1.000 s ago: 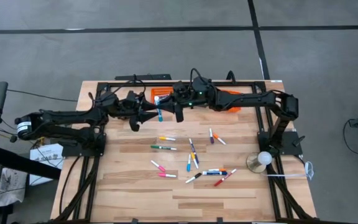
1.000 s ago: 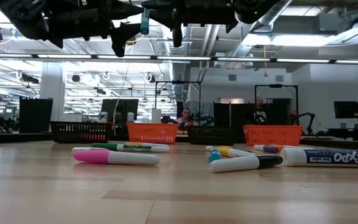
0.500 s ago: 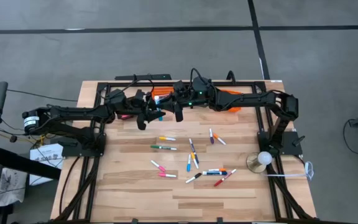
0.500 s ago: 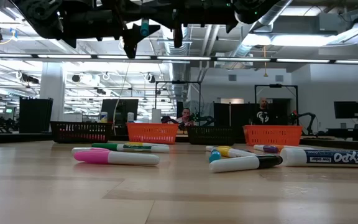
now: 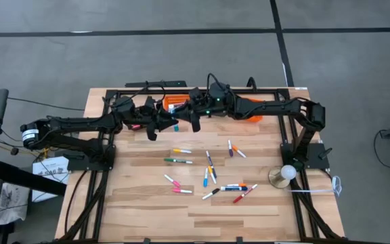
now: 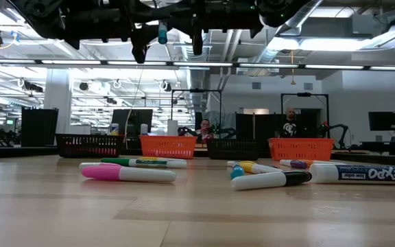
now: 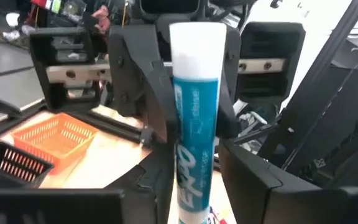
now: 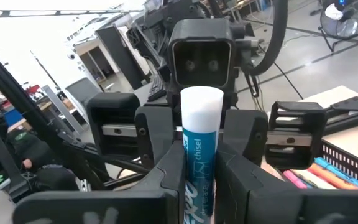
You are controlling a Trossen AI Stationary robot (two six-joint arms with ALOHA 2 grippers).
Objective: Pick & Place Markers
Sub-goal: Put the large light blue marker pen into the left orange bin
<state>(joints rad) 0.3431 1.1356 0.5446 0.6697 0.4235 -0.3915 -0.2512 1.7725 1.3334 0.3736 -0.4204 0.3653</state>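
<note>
Even overhead light; bright ceiling glare low view; wrist views soft.

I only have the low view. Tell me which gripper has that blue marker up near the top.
Observer: The right gripper is shut on the blue marker. Its own wrist view shows the marker between its fingers.
Operator: Say where the left one is.
Observer: The high view shows the left gripper meeting it head-on at the same marker, above the table's far half.
Operator: Report the nearest basket.
Observer: From above, an orange basket sits just beyond the two grippers, toward the far edge.
</note>
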